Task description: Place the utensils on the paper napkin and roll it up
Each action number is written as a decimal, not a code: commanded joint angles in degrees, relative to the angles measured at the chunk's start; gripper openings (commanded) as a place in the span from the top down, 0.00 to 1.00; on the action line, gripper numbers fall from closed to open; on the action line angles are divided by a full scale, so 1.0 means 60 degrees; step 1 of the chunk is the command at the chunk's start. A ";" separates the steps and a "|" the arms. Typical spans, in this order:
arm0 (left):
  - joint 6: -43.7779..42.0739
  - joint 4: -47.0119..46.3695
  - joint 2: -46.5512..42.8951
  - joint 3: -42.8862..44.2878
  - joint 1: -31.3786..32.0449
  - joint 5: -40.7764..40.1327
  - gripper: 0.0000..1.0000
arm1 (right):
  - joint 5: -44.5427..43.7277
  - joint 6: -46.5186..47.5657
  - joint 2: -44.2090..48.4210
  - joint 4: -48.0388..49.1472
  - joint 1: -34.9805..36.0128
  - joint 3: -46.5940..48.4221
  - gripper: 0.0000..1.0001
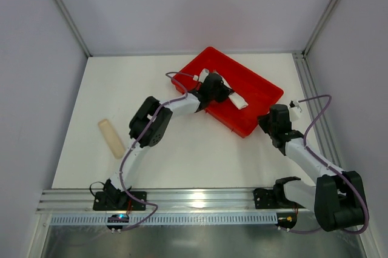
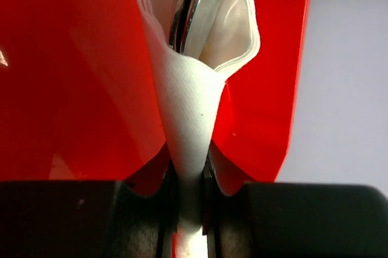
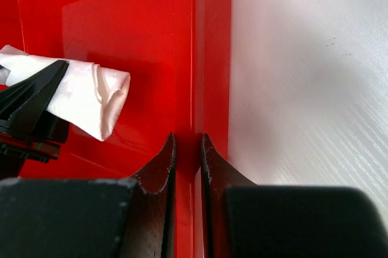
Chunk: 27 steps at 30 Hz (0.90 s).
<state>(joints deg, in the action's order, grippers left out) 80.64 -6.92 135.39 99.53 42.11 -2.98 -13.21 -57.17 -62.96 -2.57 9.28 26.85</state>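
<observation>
Here, the red tray (image 1: 259,86) sits askew toward the far side of the white tabletop (image 1: 206,152)
My left pincer (image 2: 191,176) is pinched tight on the rolled paper napkin (image 2: 188,106) inside the tray, a utensil (image 2: 189,9) showing silver within the roll; my right pincer (image 3: 187,149) is nipped onto the tray's rim. Pale grey walls (image 1: 182,3) enclose the table on three sides, a metal rail (image 1: 200,197) along its near edge

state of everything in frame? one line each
paper napkin: rolled, held inside the tray.
metal utensil: wrapped in the napkin, shiny edge showing at the open end.
red tray: on the table, rim clamped.
tan flat piece: lying on the table, outside the roll, untouched.
left gripper: shut on the paper napkin.
right gripper: shut on the red tray's rim.
</observation>
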 commanded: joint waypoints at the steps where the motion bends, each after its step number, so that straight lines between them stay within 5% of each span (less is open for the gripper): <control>1: 0.0139 0.0141 -0.0037 0.0872 0.0028 -0.0689 1.00 | -0.0215 -0.0462 -0.0141 -0.0422 0.0123 -0.0110 0.96; 17: 0.0095 0.1430 0.0930 0.1825 -0.0031 -0.0909 1.00 | -0.0230 -0.0257 -0.0098 -0.0377 0.0153 -0.0198 0.96; 27: -0.0140 0.2968 0.0960 0.2352 -0.0075 -0.0909 0.86 | -0.0215 -0.0155 -0.0098 -0.0466 0.0153 -0.0022 0.96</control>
<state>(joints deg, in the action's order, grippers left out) 81.56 6.17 141.58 110.48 41.91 -6.52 -13.89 -57.80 -63.00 -2.39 9.69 26.72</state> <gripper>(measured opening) 0.181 0.150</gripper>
